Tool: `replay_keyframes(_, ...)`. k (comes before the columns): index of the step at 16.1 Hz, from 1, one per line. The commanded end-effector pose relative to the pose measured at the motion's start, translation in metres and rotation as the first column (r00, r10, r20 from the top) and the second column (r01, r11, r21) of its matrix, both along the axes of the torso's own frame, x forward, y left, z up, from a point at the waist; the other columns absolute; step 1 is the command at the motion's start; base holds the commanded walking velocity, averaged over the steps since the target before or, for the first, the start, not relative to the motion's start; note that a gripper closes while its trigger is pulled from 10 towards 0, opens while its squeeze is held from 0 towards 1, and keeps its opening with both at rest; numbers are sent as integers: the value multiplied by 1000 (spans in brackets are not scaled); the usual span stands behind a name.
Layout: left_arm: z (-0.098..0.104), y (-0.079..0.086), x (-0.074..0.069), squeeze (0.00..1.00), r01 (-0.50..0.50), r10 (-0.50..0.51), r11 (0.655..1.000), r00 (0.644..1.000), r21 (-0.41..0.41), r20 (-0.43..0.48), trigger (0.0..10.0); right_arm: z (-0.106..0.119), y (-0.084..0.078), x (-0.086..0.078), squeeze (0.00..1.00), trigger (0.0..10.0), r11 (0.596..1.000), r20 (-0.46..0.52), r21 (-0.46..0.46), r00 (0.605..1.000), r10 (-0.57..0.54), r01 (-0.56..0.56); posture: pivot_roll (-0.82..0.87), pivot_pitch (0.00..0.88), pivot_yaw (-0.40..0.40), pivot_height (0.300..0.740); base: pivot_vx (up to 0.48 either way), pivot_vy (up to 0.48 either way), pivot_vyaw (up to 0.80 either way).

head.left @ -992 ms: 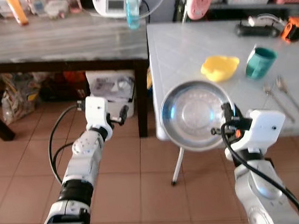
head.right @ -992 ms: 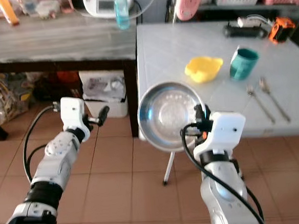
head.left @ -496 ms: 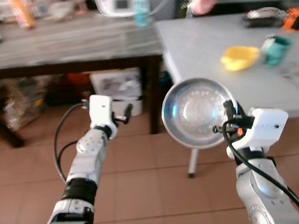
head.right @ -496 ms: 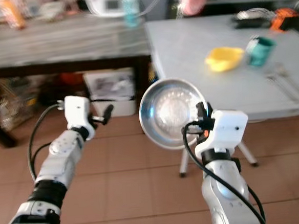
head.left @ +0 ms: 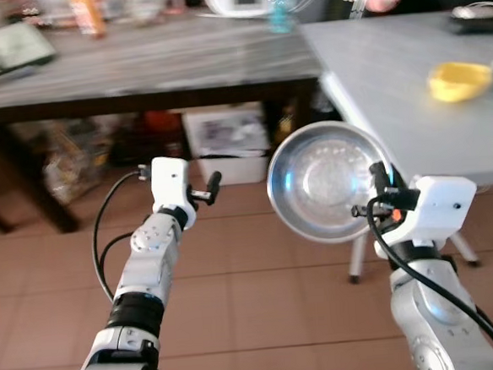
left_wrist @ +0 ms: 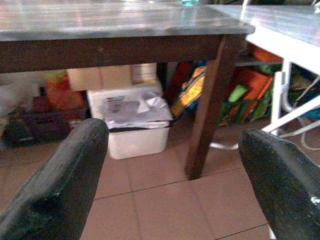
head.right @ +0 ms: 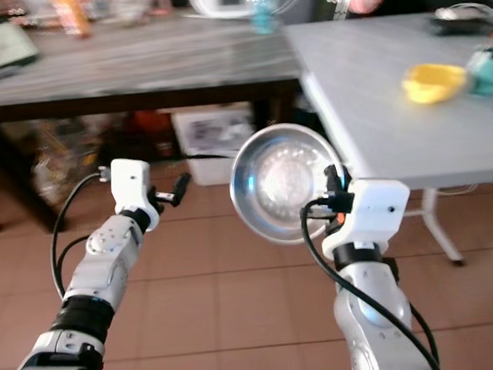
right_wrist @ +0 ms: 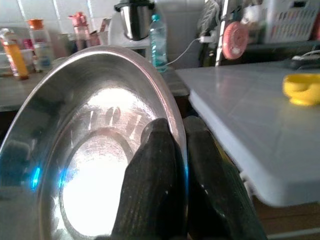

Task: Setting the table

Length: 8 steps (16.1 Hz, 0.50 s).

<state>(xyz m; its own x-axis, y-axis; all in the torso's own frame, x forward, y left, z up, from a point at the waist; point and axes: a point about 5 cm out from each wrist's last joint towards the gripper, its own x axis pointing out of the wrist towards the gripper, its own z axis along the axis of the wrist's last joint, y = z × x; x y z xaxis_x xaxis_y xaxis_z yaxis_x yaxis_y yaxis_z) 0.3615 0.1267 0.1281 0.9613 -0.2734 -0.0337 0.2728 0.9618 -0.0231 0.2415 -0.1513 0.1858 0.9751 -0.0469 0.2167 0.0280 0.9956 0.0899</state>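
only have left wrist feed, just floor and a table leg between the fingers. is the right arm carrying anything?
Observer: Yes. The right gripper is shut on the rim of a steel plate, held on edge.
Operator: where's it pinched?
Observer: The right wrist view has one finger on the inner face and the other behind the rim.
Operator: is it at the table yet?
Observer: No. The plate is over the tiled floor, in front of the grey table, which carries a yellow bowl.

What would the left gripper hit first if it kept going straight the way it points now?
Probably the white bin under the dark wooden table, or the floor before it; depth is unclear. The open left gripper holds nothing.
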Motion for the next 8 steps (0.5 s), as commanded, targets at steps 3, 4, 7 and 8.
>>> replay_keyframes(3,4,-14,-1,0,33,-33,999,999,2,39,10000,3,-5,-1,0,10000,1000,20,-12,1000,-15,15,61,101,1,740,0,276,0)
replay_keyframes(4,5,-16,-1,0,39,-39,999,998,-2,40,10000,3,-5,-1,0,10000,1000,20,-12,1000,-14,14,63,98,1,740,0,0,0)
replay_keyframes(7,6,-20,-2,0,67,-67,998,996,-12,50,10000,2,-6,0,0,10000,1000,19,-15,1000,-17,17,62,92,0,740,0,0,752)
replay_keyframes(8,6,-20,-2,0,73,-72,997,996,-14,50,10000,2,-6,1,0,10000,1000,20,-15,1000,-19,19,62,91,0,740,0,0,756)
